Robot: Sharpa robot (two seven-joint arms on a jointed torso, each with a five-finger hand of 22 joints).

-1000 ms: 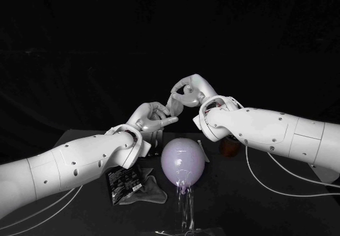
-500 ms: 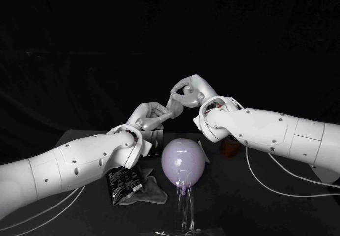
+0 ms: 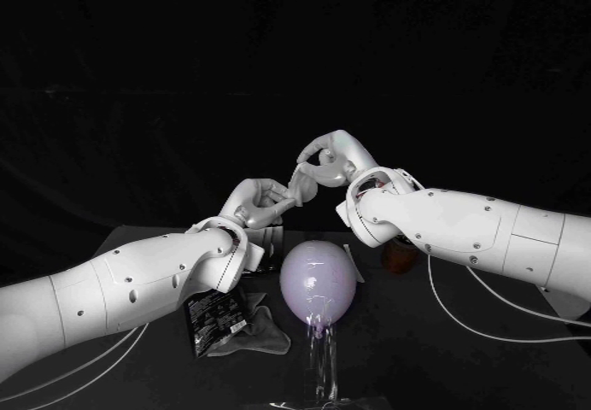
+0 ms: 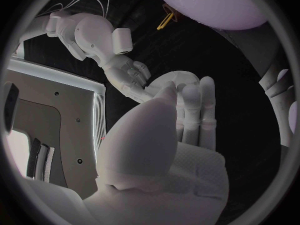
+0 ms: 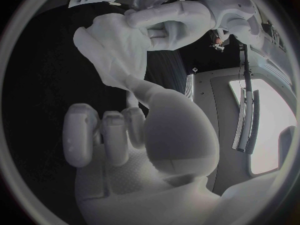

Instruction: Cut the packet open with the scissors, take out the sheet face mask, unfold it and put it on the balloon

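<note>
Both hands are raised above the table behind the balloon, with the folded white sheet face mask [image 3: 300, 181] held between them. My left hand [image 3: 259, 203] pinches its lower end and my right hand [image 3: 332, 161] grips its upper end. In the right wrist view the mask [image 5: 115, 50] is held between my right hand and the left hand [image 5: 165, 20]. The left wrist view shows my left hand [image 4: 181, 120] and the right hand [image 4: 128, 77] on the mask [image 4: 178, 80]. The pale purple balloon [image 3: 318, 280] stands upright on a clear stand [image 3: 324, 367].
The opened dark packet [image 3: 209, 320] lies on the table left of the balloon, with a crumpled dark grey cloth beside it. An orange-brown object [image 3: 396, 256], probably the scissors' handles, lies right of the balloon under my right arm.
The left hand's fingers have shifted a little on the mask's lower end. Both arms and the balloon stay where they were.
</note>
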